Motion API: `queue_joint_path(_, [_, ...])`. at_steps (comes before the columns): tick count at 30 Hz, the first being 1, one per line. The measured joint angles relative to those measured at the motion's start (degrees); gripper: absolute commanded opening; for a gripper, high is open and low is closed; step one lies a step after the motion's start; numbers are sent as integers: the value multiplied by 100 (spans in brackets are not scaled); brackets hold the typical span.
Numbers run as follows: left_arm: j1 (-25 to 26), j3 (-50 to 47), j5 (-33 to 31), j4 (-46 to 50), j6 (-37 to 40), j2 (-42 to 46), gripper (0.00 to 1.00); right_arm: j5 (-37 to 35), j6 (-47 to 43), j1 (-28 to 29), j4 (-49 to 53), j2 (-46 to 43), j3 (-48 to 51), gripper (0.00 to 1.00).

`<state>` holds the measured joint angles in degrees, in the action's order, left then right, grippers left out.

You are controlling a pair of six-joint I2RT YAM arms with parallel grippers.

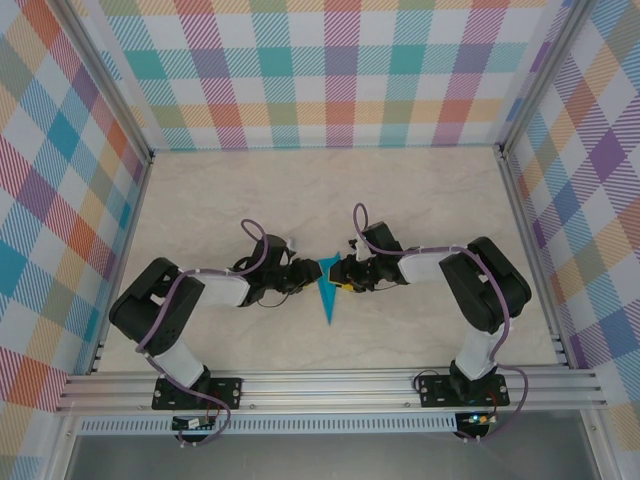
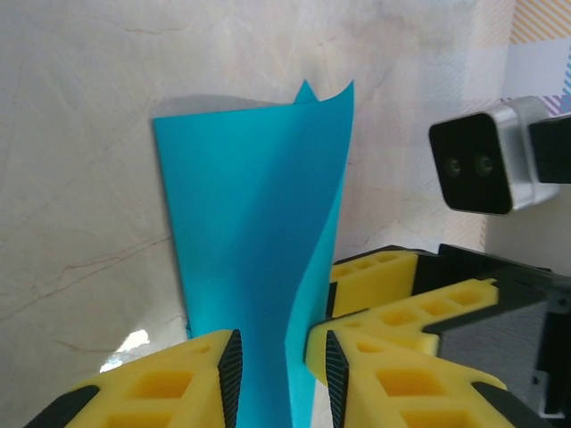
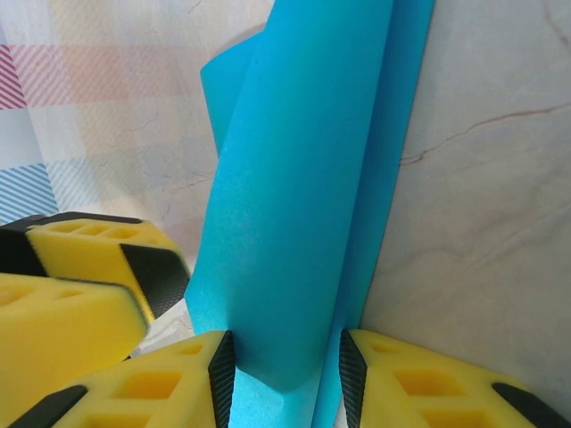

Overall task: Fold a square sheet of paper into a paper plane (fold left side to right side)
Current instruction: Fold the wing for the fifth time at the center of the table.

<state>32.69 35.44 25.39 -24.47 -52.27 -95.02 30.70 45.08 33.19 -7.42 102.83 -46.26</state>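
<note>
The paper plane (image 1: 327,293) is a slim teal-blue dart lying on the table, its point toward the near edge and its wide end between the two grippers. My left gripper (image 1: 304,274) meets it from the left and my right gripper (image 1: 347,272) from the right. In the left wrist view the paper plane (image 2: 254,223) stands up between the fingers of the left gripper (image 2: 281,361), which is partly open and closing, with one flap curling rightward. In the right wrist view the paper plane (image 3: 303,178) fills the gap of the partly closed right gripper (image 3: 285,361) as a raised, curved flap.
The table (image 1: 330,190) has a pale marble look. Plaid walls (image 1: 330,70) close in the back and both sides, and aluminium rails (image 1: 330,385) run along the near edge. The two grippers' fingers nearly touch; the right gripper's fingers (image 2: 393,285) show beside the left one.
</note>
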Motion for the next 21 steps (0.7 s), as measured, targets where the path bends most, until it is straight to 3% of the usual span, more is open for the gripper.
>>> queue_joint_path(15, [-13,42,205,-525,-203,-411,23,4,-22,0,61,22,-37,38])
queue_joint_path(21, [-15,42,214,-570,-214,-459,11,4,-48,0,87,22,-50,39])
